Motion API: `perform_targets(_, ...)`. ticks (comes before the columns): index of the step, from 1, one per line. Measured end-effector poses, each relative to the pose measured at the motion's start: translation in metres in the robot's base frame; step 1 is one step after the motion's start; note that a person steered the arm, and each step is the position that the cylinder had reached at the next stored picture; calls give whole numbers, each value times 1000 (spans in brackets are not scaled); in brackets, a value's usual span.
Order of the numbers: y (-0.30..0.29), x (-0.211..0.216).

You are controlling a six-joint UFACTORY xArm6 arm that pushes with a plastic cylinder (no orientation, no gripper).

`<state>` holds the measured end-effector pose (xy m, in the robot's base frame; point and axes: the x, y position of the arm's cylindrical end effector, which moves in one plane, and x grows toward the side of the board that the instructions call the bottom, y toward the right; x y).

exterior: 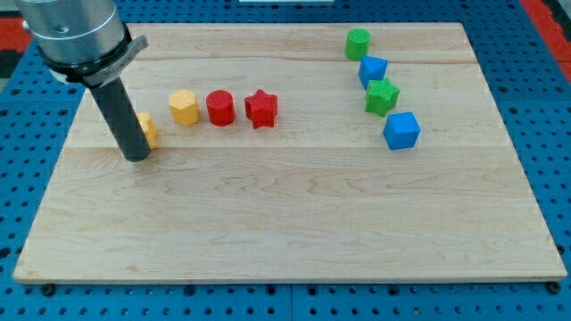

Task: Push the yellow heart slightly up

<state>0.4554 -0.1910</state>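
Heart (149, 129) sits at the board's left, half hidden behind the rod, just right of and above my tip (136, 157).

No fingers here, only the rod; the tip looks to touch the heart's lower-left side, so pushing toward the view's top should nudge it up.

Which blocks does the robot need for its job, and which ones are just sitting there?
Needed:
yellow heart, half hidden behind my tip

Just sitting:
yellow hexagon
red cylinder
red star
green cylinder
blue block
green star
blue cube
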Motion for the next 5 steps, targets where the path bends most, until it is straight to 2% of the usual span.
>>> perform_targets(3, -15, -52)
perform_targets(5, -16, -15)
